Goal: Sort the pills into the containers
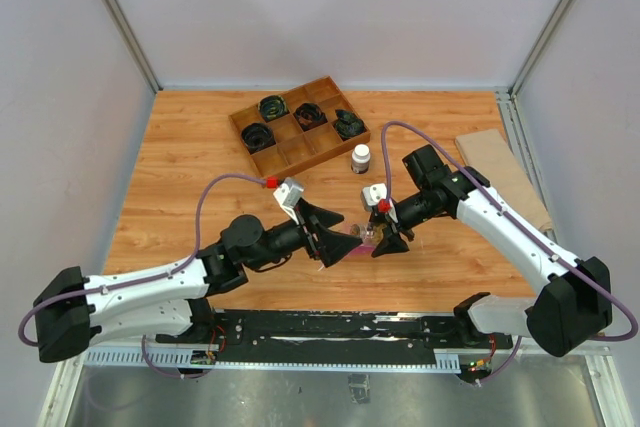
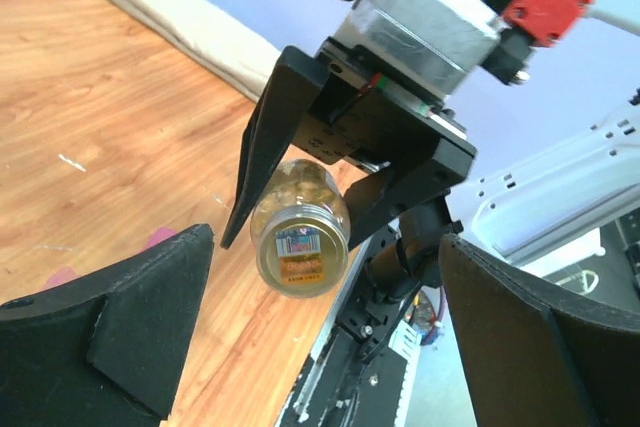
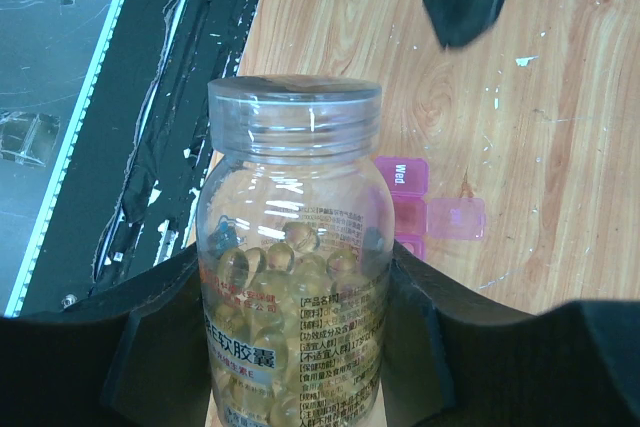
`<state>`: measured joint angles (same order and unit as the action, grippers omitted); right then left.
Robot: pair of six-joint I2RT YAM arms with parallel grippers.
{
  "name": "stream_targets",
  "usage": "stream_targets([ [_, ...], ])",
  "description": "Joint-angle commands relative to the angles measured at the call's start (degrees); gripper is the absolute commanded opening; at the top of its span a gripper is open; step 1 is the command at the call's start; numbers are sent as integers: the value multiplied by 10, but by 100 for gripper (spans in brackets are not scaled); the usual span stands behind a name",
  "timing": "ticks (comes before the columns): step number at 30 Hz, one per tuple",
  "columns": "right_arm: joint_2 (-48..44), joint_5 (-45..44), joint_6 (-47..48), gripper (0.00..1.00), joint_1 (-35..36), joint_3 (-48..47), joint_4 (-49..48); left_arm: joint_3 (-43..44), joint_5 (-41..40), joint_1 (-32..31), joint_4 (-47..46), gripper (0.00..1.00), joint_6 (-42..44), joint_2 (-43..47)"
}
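A clear glass jar [image 3: 290,277] with a clear screw lid [image 3: 295,99] is held on its side between the fingers of my right gripper [image 3: 290,332], which is shut on it. Yellowish round pills [image 3: 290,257] fill its lower half. The left wrist view shows the jar [image 2: 300,237] end-on, with a barcode label facing the camera. My left gripper [image 2: 325,342] is open wide just short of that end, touching nothing. The pink containers [image 3: 420,209] lie on the table beyond the jar, one lid flipped open. From above, the containers [image 1: 357,238] sit between my left gripper [image 1: 335,237] and right gripper [image 1: 386,237].
A brown wooden divided tray [image 1: 300,125] holding black coiled items sits at the back. A white-capped bottle [image 1: 361,158] stands next to it. A tan folded pad [image 1: 505,172] lies at the right edge. The black rail [image 3: 190,97] runs along the table's near edge.
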<state>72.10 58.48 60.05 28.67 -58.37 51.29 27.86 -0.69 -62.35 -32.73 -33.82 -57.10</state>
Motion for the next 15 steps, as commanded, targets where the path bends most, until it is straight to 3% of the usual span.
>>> stream_targets([
  [1,0,11,9,1,-3,-14,6,-23,8,-1,41,99,88,62],
  [6,1,12,9,0,-3,-13,6,-38,68,-1,106,99,268,116],
  [11,0,15,13,1,-3,-14,9,-94,132,-1,8,99,452,138],
  [15,1,15,14,1,-3,-13,9,-70,168,7,-40,99,533,84],
])
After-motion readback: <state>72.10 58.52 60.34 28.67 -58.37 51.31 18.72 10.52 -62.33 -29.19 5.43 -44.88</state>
